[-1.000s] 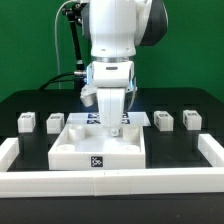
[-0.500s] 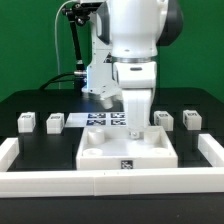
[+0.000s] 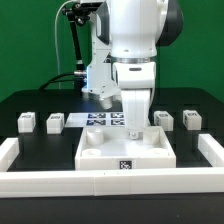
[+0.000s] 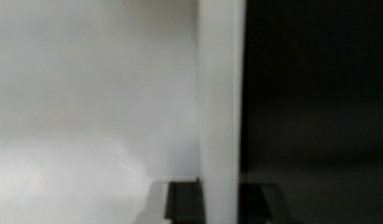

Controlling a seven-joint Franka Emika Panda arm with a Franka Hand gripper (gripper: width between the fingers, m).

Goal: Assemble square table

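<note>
Since 1 second ago the arm and the slab (image 3: 105, 152) have slid together toward the exterior view's right. Over the last half second nothing has shifted. Your gripper (image 3: 136, 124) is clenched on the slab's far wall, pointing straight down. In the wrist view that thin white wall (image 4: 220, 100) runs up between the dark fingers (image 4: 183, 205). The slab lies flat on the black table (image 3: 40, 145), rimmed and recessed face up, with a tag (image 3: 125, 166) on its near edge, close to the near white rail (image 3: 60, 184).

All 4 posts stand loose along the far side: outer left post (image 3: 27, 121) and inner left post (image 3: 54, 122) at the exterior view's left, inner right post (image 3: 163, 119) and outer right post (image 3: 191, 119) at its right. The marker board (image 3: 100, 118) lies just beyond the slab's far edge, partly hidden by the arm.
</note>
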